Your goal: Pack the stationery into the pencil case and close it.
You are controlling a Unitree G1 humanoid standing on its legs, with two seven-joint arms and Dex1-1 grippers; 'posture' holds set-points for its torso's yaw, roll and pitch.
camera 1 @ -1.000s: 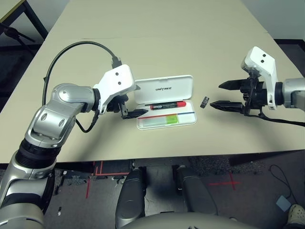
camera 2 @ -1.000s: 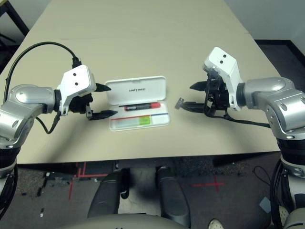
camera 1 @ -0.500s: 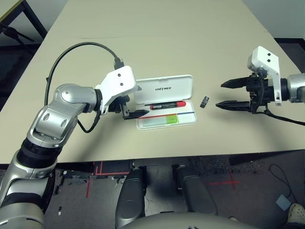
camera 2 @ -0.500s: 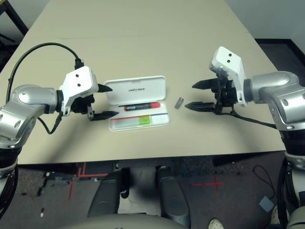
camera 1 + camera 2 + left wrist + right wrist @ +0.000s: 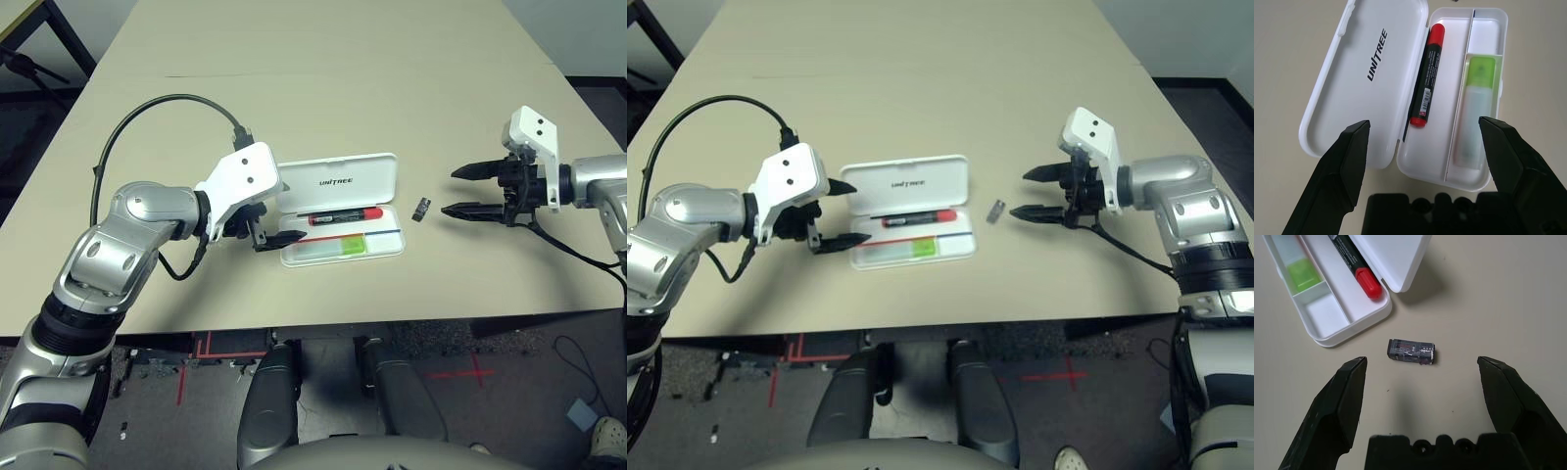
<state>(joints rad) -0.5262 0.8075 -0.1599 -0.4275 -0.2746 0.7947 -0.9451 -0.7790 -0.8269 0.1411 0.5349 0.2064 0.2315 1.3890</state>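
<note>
The pencil case (image 5: pixel 341 221) lies open on the desk (image 5: pixel 323 88) between the two arms, its lid folded back flat with the dark "UNITREE" print facing up. The left end effector (image 5: pixel 277 227) sits just beside the case's near short end, its two black fingers spread wide and holding nothing; one fingertip points at the lid side and the other at the tray side, neither clearly touching the plastic. Straight ahead of this end effector, inside the tray, the red marker (image 5: pixel 1425 76) lies along the hinge, its black barrel showing a barcode label and its red cap at the far end from the fingers. Beside it, across a thin divider, the highlighter (image 5: pixel 1473 112) rests in its own compartment, its pale body toward the left end effector and its green cap farther away. A small compartment beyond the green cap holds nothing.

The right end effector (image 5: pixel 468 191) hovers over the desk on the other side of the case, fingers also spread wide and empty. Directly ahead of it, between the lines of its two fingers yet just beyond the tips, the small dark eraser-like block (image 5: pixel 1411 351) lies flat on the desk. It sits just outside the case's far corner, near it but apart from it, and untouched by either finger.
</note>
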